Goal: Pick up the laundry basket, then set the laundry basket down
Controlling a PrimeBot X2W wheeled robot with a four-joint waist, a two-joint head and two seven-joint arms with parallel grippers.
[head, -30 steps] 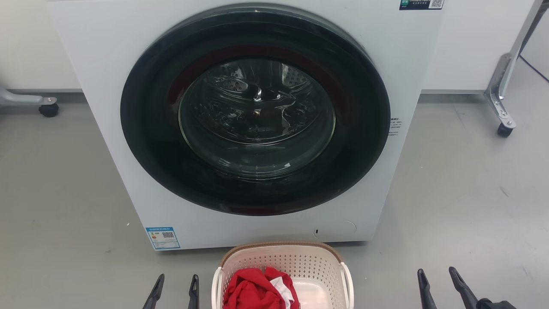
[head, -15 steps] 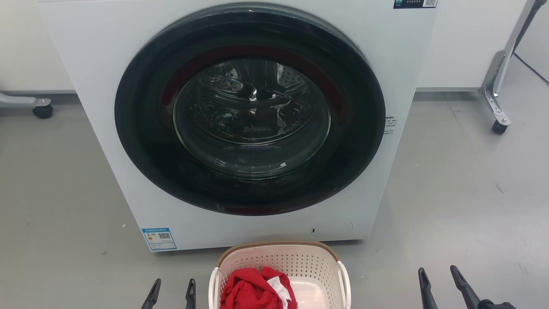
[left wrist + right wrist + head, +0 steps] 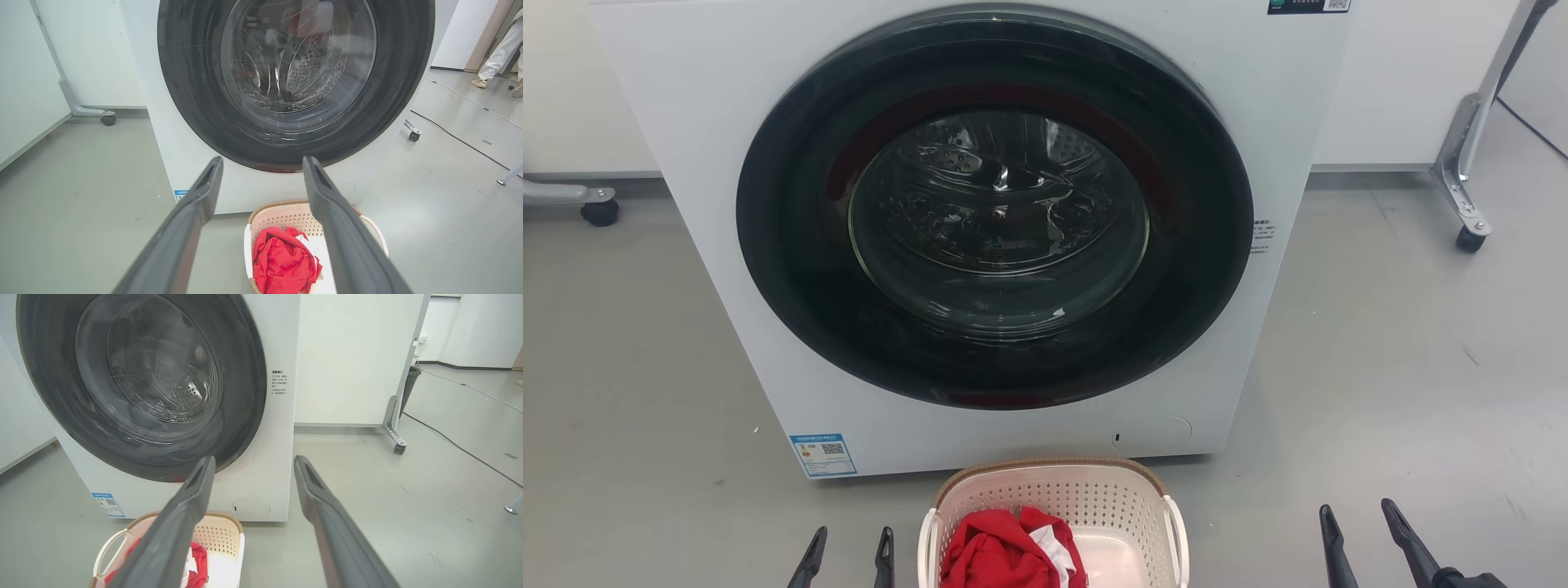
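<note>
The laundry basket (image 3: pixel 1086 498), cream-white with perforated walls and a brown rim, stands on the floor at the bottom centre of the head view, right in front of the washer. A red and white cloth (image 3: pixel 1001 551) lies inside it. My left gripper (image 3: pixel 849 543) is open just left of the basket, holding nothing. My right gripper (image 3: pixel 1360 523) is open well to the basket's right, also holding nothing. In the left wrist view the basket (image 3: pixel 282 216) sits behind the right finger (image 3: pixel 339 228). The basket (image 3: pixel 224 535) lies lower left in the right wrist view.
A white front-loading washer (image 3: pixel 719 245) with a dark round door (image 3: pixel 996 204) fills the space ahead. Wheeled metal frame legs (image 3: pixel 1462 188) stand at the right and a caster (image 3: pixel 599 212) at the left. A cable (image 3: pixel 457 139) runs over the grey floor, and a person's legs (image 3: pixel 496 53) are far right.
The whole head view has shifted slightly left, so the camera moved. Both grippers stay open beside the basket, which has not moved.
</note>
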